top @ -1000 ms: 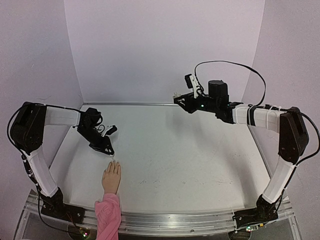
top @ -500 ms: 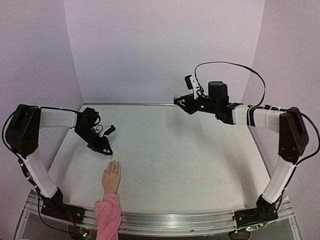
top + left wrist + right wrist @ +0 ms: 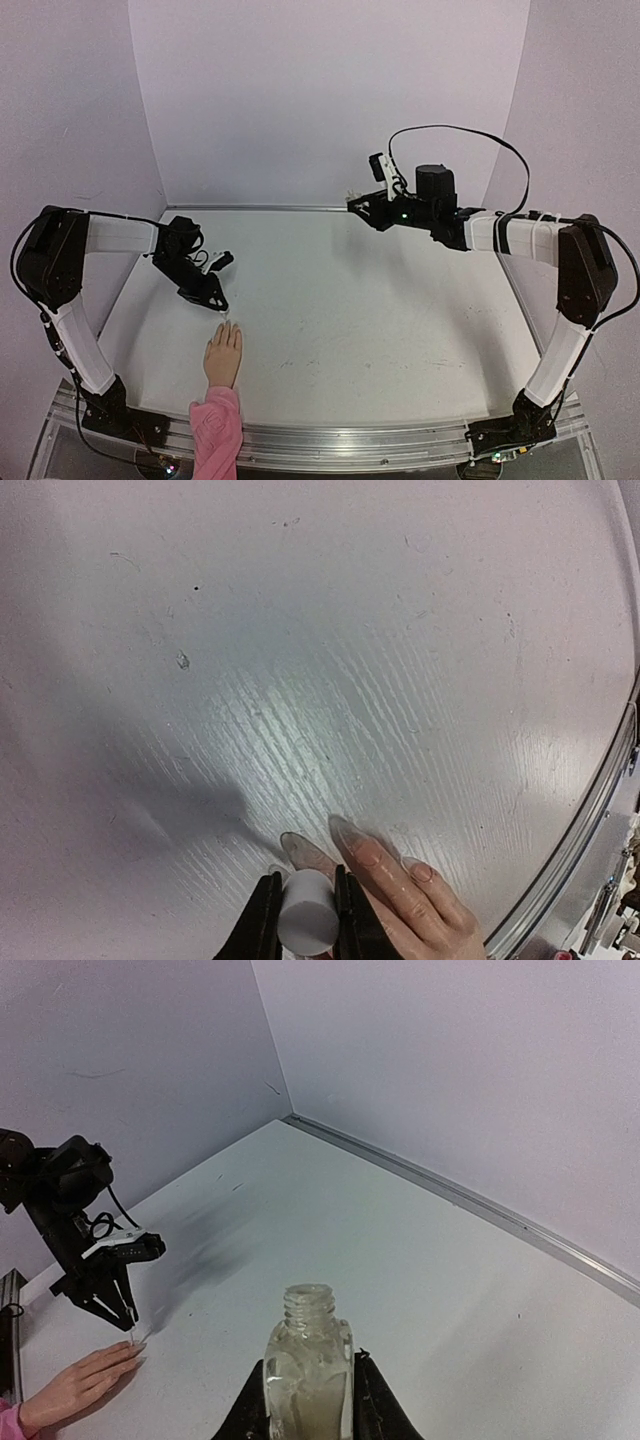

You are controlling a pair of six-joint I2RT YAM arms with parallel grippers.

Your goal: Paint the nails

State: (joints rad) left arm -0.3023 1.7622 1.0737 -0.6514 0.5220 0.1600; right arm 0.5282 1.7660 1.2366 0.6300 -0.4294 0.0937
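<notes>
Soft, even light has a lilac cast. The table (image 3: 300, 730) shows a pale sheen and a dim shadow in the left wrist view; the overhead view bows at its edges.

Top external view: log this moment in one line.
left gripper shut on white cylindrical cap at nails of flesh-coloured mannequin hand | right gripper shut on open clear glass bottle

Glossy nails (image 3: 345, 832), plain whitish table (image 3: 300, 630); bottle (image 3: 308, 1375) — glass
</notes>
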